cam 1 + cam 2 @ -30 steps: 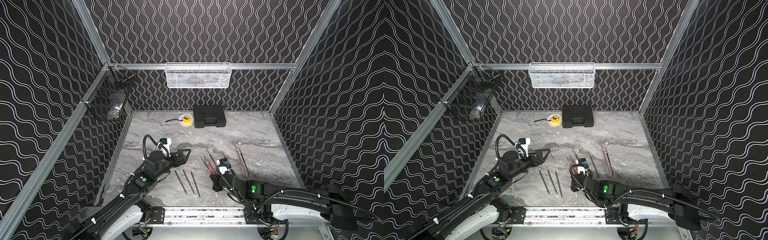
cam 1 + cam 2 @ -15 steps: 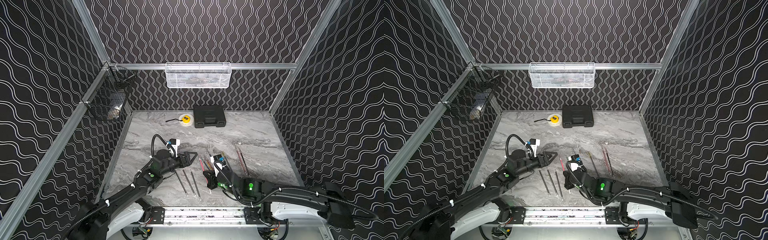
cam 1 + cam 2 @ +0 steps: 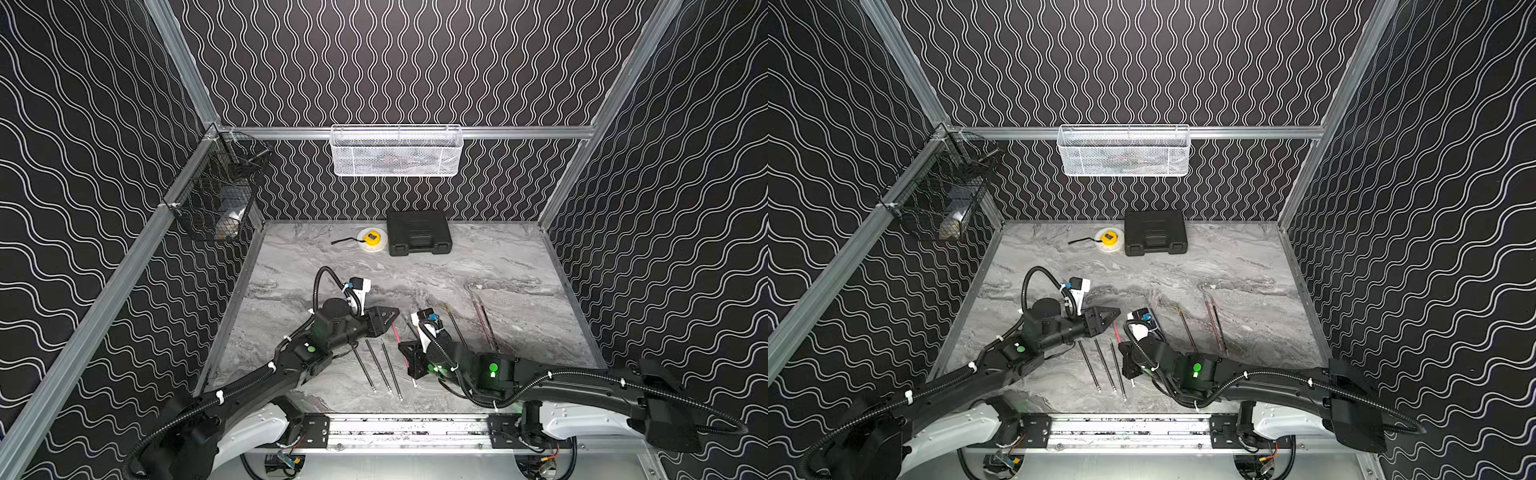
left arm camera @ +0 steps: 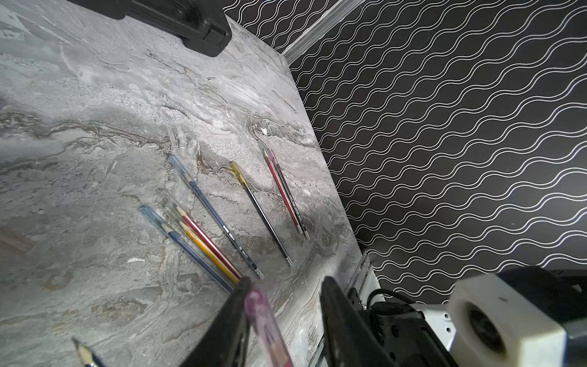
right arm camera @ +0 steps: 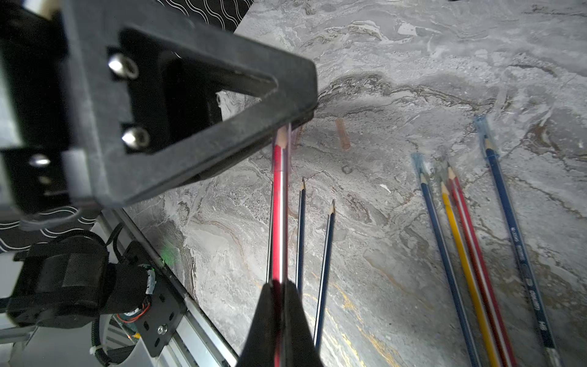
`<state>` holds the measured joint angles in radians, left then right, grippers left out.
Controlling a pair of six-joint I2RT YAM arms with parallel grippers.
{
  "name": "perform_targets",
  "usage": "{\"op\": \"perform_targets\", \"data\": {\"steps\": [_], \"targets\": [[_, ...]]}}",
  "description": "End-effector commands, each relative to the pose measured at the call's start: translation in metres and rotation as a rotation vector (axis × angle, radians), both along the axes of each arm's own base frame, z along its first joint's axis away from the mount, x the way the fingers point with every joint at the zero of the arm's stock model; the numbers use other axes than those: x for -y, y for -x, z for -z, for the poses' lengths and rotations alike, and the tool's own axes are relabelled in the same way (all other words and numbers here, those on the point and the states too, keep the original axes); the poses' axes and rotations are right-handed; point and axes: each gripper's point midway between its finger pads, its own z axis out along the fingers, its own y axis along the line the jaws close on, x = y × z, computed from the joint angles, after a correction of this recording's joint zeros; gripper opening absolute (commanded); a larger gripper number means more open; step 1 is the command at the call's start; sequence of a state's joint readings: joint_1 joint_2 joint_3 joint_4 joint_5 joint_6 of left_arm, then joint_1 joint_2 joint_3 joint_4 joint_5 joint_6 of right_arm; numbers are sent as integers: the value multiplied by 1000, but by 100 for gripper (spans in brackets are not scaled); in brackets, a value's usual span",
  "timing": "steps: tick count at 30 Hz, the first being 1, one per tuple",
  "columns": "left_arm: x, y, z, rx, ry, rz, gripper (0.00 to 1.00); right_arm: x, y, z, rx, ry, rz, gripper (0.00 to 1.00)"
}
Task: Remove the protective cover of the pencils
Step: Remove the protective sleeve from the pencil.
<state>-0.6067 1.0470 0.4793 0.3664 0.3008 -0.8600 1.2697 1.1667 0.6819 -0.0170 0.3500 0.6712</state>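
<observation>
Right gripper (image 5: 279, 287) clamps pencil (image 5: 278, 222); left gripper (image 4: 282, 282) straddles cover (image 4: 262, 314)

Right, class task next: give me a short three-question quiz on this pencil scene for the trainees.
1. True or false: the right gripper grips a red pencil.
2. How many bare dark pencils lie side by side? A one, B three, C six.
3. Fill in: the cover inside the left gripper is ___ in colour.
Key: 1 true; 2 B; 3 pink.
</observation>
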Motion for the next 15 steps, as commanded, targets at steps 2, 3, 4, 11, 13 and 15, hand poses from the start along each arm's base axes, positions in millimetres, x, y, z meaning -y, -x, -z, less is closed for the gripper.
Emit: {"op": "perform_targets", "data": {"steps": [2, 3, 4, 11, 13, 15], "targets": [[2, -4, -7, 37, 10, -9, 28, -5, 0, -9, 9, -41, -6, 0], [3, -4, -7, 35, 13, -9, 26, -4, 0, -9, 9, -42, -4, 0], [4, -4, -7, 33, 13, -9, 26, -3, -1, -9, 11, -43, 0, 0], [9, -5, -8, 24, 29, -8, 27, -1, -3, -14, 25, -58, 13, 0], [9, -5, -9, 26, 31, -10, 25, -2, -3, -14, 24, -58, 10, 0], [9, -5, -9, 25, 29, -12, 22, -3, -2, -13, 21, -55, 7, 0]]}}
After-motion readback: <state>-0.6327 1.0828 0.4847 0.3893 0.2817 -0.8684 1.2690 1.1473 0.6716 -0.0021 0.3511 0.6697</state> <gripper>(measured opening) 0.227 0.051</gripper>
